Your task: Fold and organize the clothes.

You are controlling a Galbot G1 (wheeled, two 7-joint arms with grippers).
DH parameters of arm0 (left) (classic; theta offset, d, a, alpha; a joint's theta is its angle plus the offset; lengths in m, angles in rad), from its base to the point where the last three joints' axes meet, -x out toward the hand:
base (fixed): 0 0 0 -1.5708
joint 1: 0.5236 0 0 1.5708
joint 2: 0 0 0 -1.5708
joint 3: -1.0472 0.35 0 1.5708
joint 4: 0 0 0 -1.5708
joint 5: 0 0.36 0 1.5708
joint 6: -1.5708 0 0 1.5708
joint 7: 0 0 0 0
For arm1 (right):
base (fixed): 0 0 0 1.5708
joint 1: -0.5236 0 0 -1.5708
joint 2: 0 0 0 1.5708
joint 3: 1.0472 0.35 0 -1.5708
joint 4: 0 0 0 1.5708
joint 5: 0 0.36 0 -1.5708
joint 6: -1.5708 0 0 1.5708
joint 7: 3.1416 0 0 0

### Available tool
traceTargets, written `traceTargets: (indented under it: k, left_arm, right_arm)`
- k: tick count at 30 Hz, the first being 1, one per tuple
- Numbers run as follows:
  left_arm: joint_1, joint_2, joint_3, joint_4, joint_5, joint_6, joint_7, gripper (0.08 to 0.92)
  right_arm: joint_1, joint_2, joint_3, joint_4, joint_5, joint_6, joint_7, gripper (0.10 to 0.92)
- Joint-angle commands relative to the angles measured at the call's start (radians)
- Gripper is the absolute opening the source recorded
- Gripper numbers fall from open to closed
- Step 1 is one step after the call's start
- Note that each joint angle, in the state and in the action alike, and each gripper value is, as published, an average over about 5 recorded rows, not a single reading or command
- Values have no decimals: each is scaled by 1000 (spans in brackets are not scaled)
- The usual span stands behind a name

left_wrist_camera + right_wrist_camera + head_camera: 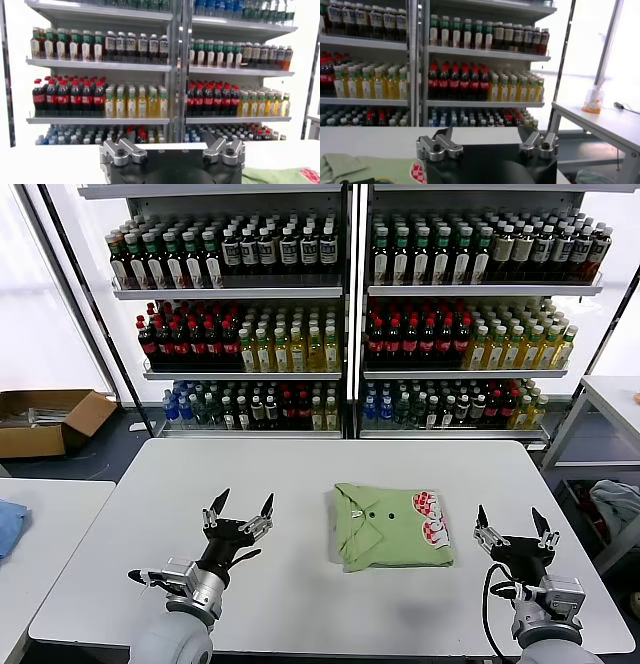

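My left claw (240, 509) and right claw (513, 524) hover spread wide, empty, flanking the folded green polo shirt (392, 526) on the white table (300, 474)

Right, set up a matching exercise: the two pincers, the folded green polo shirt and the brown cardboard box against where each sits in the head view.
Things:
1. left pincer
2. right pincer
3. folded light green cotton polo shirt
4. open brown cardboard box

Places:
A. on the floor, far left of the white table
B. open, above the table's right edge
C. flat between the arms
D. open, above the table left of the shirt

Pairs: 1-D, 2-B, 3-C, 4-A
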Motion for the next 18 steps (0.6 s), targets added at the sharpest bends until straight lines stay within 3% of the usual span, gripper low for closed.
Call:
traceTargets:
  k: [1,18]
  left_arm:
    - [0,0,-1,1,22,9,9,823]
    - [-1,-9,7,4,22,12,12,823]
  right_arm:
    - [-2,14,2,1,-37,9,-6,823]
    - [-8,3,2,8,-54,7,-7,823]
